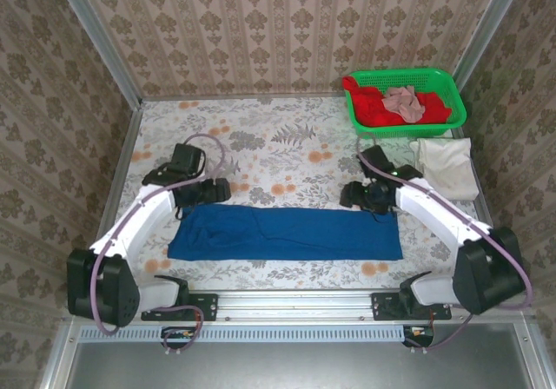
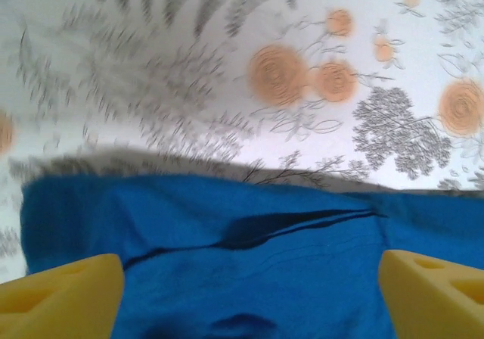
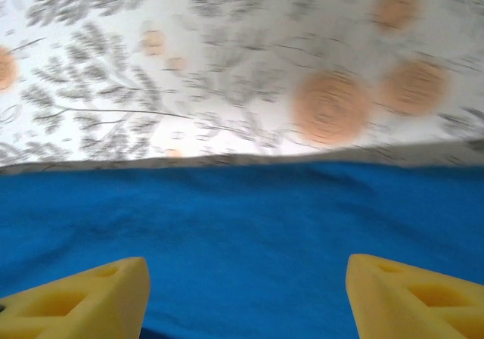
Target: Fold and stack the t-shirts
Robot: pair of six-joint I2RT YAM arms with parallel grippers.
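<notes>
The royal-blue t-shirt (image 1: 287, 233) lies folded into a long flat strip across the near half of the table. A cream-white t-shirt (image 1: 447, 168) lies folded at the right edge. My left gripper (image 1: 211, 191) hovers at the strip's far left corner, open, with blue cloth (image 2: 257, 256) under its spread yellow fingers (image 2: 64, 297). At the strip's far right corner my right gripper (image 1: 356, 194) is open too; the blue shirt (image 3: 242, 233) lies flat below its fingers (image 3: 412, 297). Neither holds anything.
A green lattice basket (image 1: 447, 89) at the back right holds red and pink cloth. The floral tablecloth (image 1: 269, 146) is bare behind the blue shirt. Patterned walls close in on three sides, and a metal rail (image 1: 295, 302) runs along the near edge.
</notes>
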